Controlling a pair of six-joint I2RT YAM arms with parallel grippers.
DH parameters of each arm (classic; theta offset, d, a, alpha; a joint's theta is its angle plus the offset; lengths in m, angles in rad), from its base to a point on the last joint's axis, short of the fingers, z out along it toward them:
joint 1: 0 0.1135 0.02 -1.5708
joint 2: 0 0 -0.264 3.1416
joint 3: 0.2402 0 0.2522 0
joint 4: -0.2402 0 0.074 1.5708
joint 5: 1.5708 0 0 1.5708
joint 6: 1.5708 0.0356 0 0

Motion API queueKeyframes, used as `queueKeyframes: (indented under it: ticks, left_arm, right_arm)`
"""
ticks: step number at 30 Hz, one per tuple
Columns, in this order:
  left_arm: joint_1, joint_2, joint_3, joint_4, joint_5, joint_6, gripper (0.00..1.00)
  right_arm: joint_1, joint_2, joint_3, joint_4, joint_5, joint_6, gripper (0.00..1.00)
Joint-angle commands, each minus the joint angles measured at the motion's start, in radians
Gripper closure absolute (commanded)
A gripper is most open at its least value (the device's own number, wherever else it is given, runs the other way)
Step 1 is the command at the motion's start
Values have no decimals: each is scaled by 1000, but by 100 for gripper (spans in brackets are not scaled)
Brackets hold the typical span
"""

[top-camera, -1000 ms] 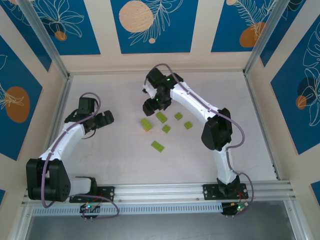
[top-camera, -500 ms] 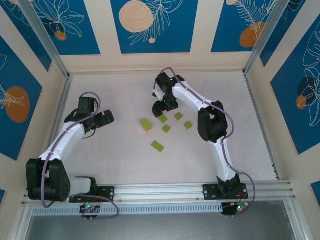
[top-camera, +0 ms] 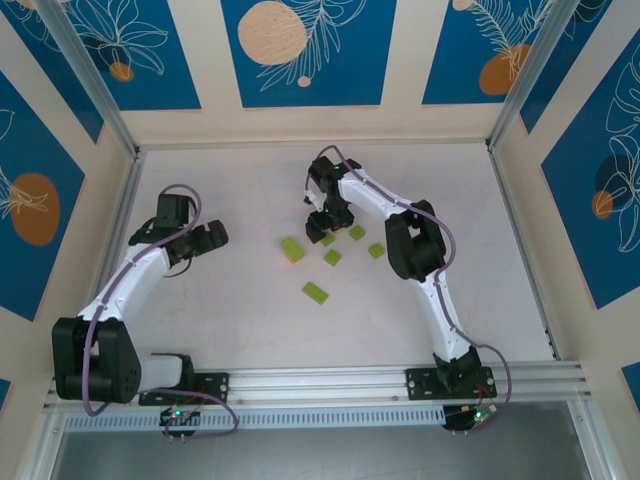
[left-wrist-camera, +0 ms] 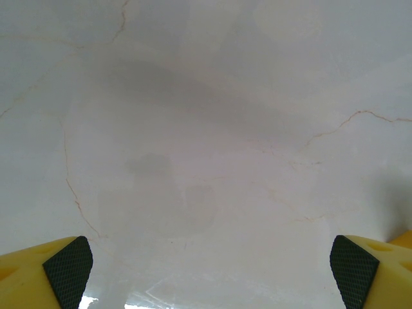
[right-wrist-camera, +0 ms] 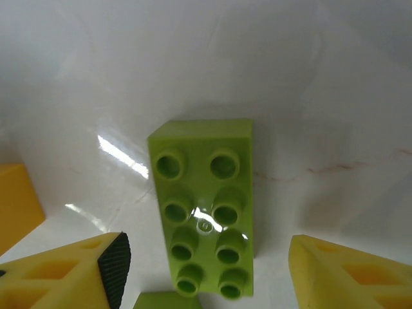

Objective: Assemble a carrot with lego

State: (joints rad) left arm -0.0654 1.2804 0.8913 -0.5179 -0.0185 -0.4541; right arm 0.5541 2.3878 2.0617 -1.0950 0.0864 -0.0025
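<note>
Step in hand, as judged: grasping the long lime-green brick with the right gripper.

1. Check the tool. Its fingers stand wide apart and hold nothing. The brick lies flat, studs up, between them and touches neither pad.
2. Lower straight down. Centre the brick so that both pads meet its long sides together; an off-centre close is likely to twist it.
3. Keep clear of the second green piece just beside the brick's near end.

Location: the brick lies near the middle of the bench, with the green-and-orange piece close on its left.

The left gripper hangs wide open and empty toward the bench's left edge.
</note>
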Motion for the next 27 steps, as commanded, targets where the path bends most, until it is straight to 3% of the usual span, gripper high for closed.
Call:
queueKeyframes:
  ticks: [1, 12, 20, 27]
  left_arm:
    - [18, 11, 28, -28, 11, 10, 3]
    - [18, 15, 24, -24, 11, 11, 3]
    - [18, 10, 24, -26, 12, 9, 3]
    - [17, -1, 19, -24, 12, 7, 3]
  right_arm:
    - [7, 26, 28, -13, -7, -18, 34]
    - [18, 26, 27, -9, 16, -8, 60]
    - [42, -127, 11, -83, 36, 57, 65]
    - [94, -228, 16, -162, -59, 132, 64]
